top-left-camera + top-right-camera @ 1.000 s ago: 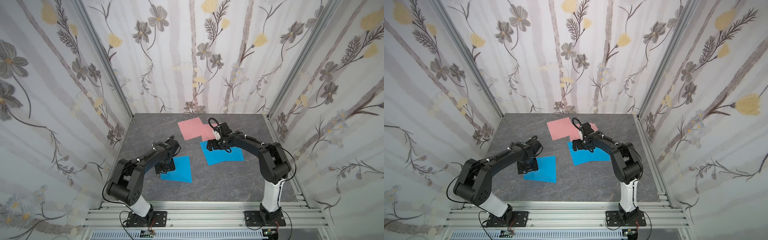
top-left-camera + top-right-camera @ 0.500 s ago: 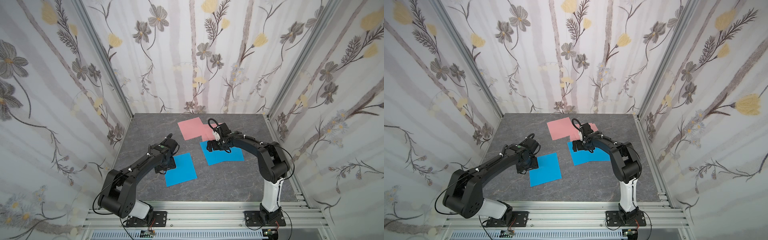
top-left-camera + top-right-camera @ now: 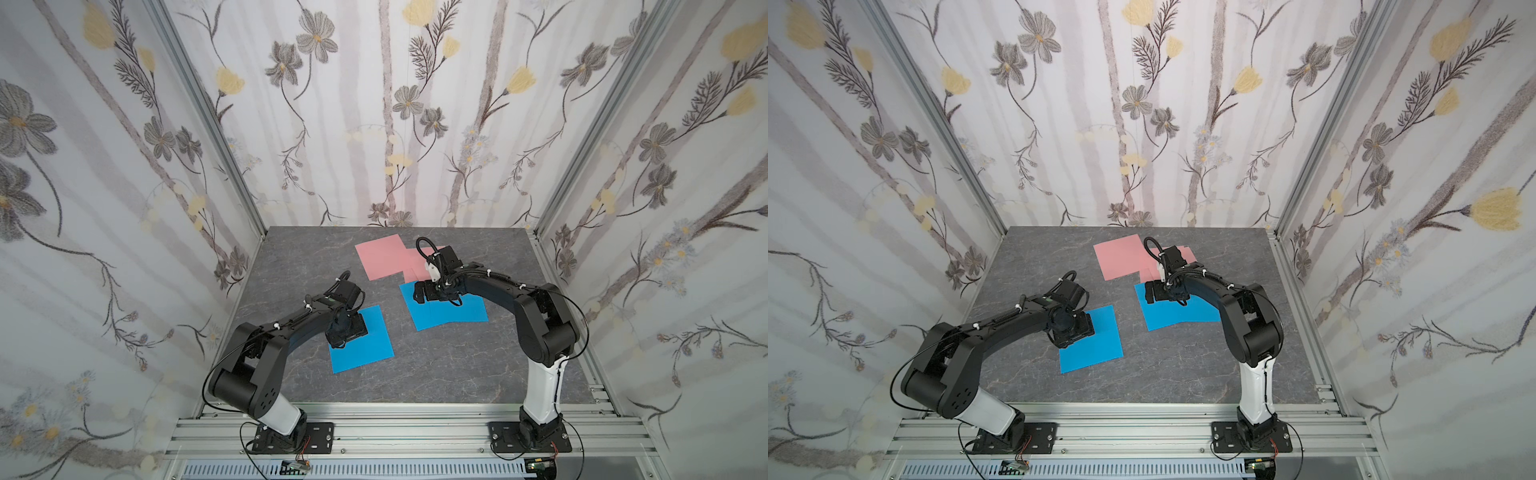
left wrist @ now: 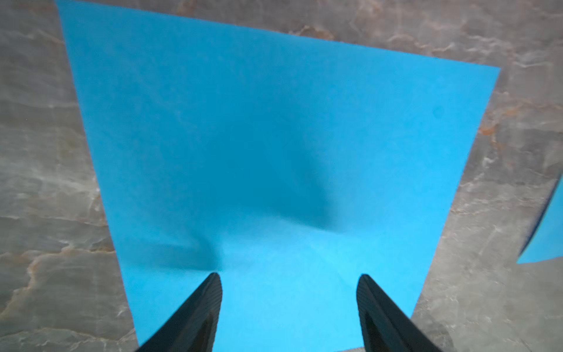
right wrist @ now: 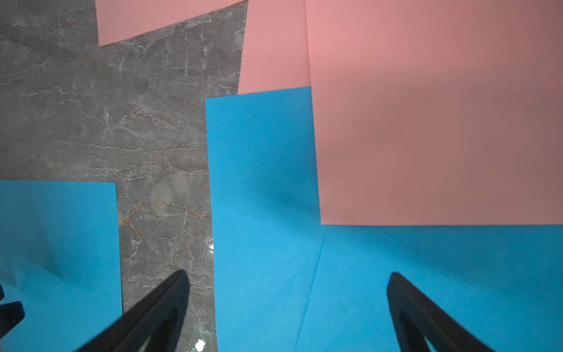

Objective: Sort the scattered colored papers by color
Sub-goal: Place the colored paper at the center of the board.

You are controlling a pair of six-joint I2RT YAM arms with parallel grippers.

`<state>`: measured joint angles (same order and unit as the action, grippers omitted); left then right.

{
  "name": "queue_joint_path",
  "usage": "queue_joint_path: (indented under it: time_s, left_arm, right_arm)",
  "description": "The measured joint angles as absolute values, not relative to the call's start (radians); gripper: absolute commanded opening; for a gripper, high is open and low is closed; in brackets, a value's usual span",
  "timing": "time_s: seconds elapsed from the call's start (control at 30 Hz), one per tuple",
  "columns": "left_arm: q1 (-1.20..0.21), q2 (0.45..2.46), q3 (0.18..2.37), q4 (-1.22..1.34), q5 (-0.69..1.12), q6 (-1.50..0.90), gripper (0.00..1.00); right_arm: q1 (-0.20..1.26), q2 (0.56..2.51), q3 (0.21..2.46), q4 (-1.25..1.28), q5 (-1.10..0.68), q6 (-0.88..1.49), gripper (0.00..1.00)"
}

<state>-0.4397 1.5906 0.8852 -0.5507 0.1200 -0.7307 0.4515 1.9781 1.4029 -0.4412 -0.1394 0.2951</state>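
Table (image 3: pixel 436 374): grey marbled slab inside a flower-papered booth; both arms reach in from the near rail.

Lone blue sheet (image 3: pixel 365 340) (image 3: pixel 1096 338) (image 4: pixel 274 137): lies near-left of centre, turned slightly askew, well apart from the other papers. In the left wrist view it buckles into a shallow ridge ahead of the fingertips.

Left gripper (image 3: pixel 347 328) (image 3: pixel 1073 332) (image 4: pixel 289 283): points down at the left part of the lone blue sheet. Its two dark fingers (image 4: pixel 201 307) stand spread, both tips over the blue paper; whether they press on it cannot be told. Nothing is pinched between them.

Blue pair (image 3: pixel 444 307) (image 3: pixel 1177 309) (image 5: pixel 265 213): two blue sheets overlapping, right of centre, between the lone sheet and the right arm's base. A seam where one overlaps the other shows in the right wrist view.

Pink sheets (image 3: pixel 384 257) (image 3: pixel 1123 257) (image 5: pixel 426 122): overlapping, at the far middle of the table. One covers the far edge of the blue pair.

Right gripper (image 3: pixel 419 295) (image 3: pixel 1150 293) (image 5: pixel 288 283): low over the left end of the blue pair, fingers spread wide and holding nothing. One finger (image 5: pixel 158 307) sits over bare table, the other over blue paper, straddling the sheet's edge.
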Motion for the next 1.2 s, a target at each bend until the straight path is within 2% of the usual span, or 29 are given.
queue_joint_path:
  time_s: [0.37,0.67,1.2]
  left_arm:
    - [-0.471,1.724,1.0,-0.662,0.057,-0.731,0.75]
    - [-0.479,1.824,1.131,-0.805,-0.002,-0.574,0.76]
    - [-0.483,1.879,1.212,-0.893,-0.071,-0.445,0.8]
  right_arm:
    - [0.45,1.978,1.394,-0.442,-0.139,0.295,1.0]
    - [0.447,1.977,1.375,-0.439,-0.138,0.295,1.0]
    - [0.438,1.969,1.362,-0.439,-0.138,0.295,1.0]
